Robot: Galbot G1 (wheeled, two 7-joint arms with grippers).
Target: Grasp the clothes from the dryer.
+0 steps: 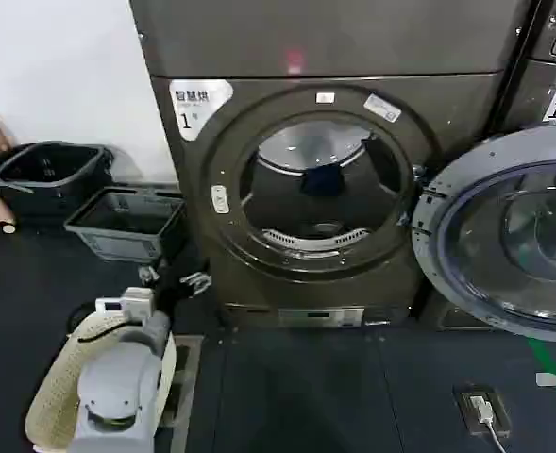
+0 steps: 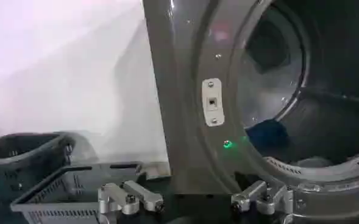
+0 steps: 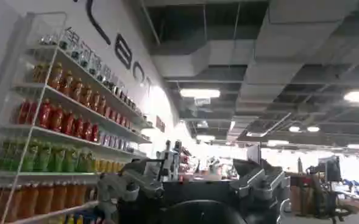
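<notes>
Head view first: the large dark grey-brown metallic dryer (image 1: 320,189) stands square ahead, white "1" sticker at its upper left, small red panel light glowing above the wide round porthole. Its round glass-fronted door (image 1: 504,236) is already swung wide to the robot's right, so the drum is open for business. Deep inside, a dark blue piece of clothing (image 1: 322,179) sits toward the back of the drum, untouched, nothing holding it.

Down at the lower left of the head view, the left arm reaches forward, and the left gripper (image 1: 176,282) hangs in front of the dryer's lower left corner, outside the porthole and well short of the cloth. From the left wrist view, that left gripper (image 2: 194,199) has its two fingers spread wide apart with nothing between them, aimed at the porthole rim; the blue clothing (image 2: 267,132) shows beyond, low in the drum, and a small green light shines on the rim.

Beside the machine on the floor sit a dark grey slatted plastic laundry basket (image 1: 126,224) and, farther left, a black plastic basket (image 1: 53,170).

The right gripper (image 3: 194,185) points up toward the ceiling and shelves of bottles, away from the work, fingers parted and empty, so that arm looks parked.

So the score: door open, approach under way, grasp not yet made. By my reckoning, what's left is the reach through the porthole, closing on the blue cloth and drawing it out.
</notes>
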